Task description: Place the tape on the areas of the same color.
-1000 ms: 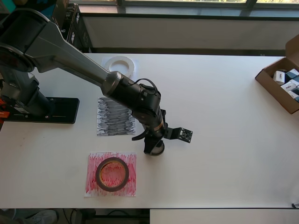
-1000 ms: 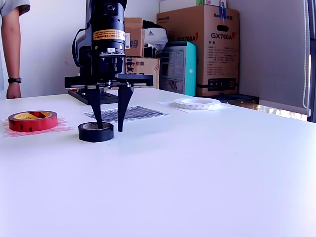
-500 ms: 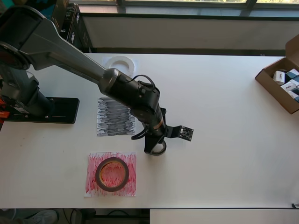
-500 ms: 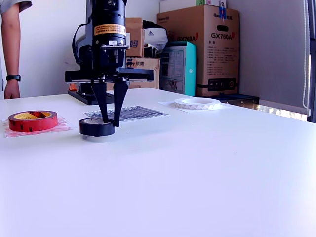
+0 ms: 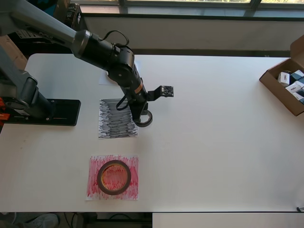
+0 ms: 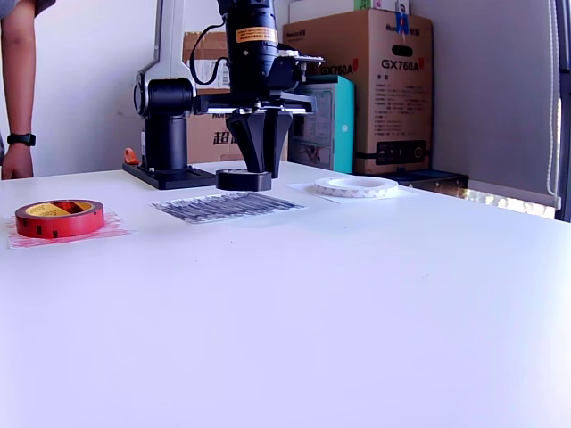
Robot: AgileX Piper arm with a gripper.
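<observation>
— Reporting status: which rolls are placed?
— Red roll [image 5: 114, 177] lies on the red patch [image 5: 95, 190]; white ring [image 6: 357, 186] on its white patch [image 6: 308, 186].
— Outstanding?
— Black roll [image 6: 244, 180], clamped in the pincer [image 6: 259, 169], hangs off the table [image 5: 228, 142] at the black patch's [image 5: 114, 121] edge, not yet set down.

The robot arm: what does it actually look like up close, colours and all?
The arm is dark grey and black, built of rounded links on a flat black base plate. A black cable loops beside its wrist. An orange-yellow label rings the wrist. The gripper has two tapering black fingers.
</observation>
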